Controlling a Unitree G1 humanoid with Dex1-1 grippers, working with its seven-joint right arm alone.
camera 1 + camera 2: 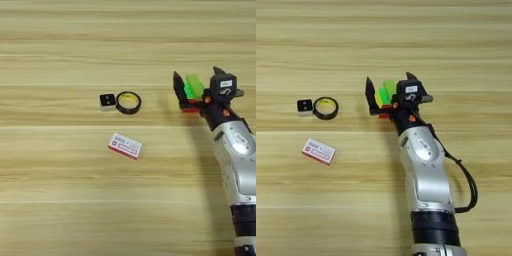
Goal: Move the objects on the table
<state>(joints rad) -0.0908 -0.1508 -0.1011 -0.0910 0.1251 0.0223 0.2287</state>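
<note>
The right gripper (390, 92) sits spread wide around the puzzle cube (382, 101) and green bar (194, 86), right of the black ring (128, 102), and should move clear of them.

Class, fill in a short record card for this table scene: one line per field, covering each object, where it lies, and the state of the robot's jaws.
Surface: wooden table
Right gripper: jaws open, one on each side of the puzzle cube
Puzzle cube: green, yellow and red, between the jaws
Black ring: flat, left of the cube
White-and-black block: just left of the ring
White-and-red box: flat, nearer than the ring, apart from it
</note>
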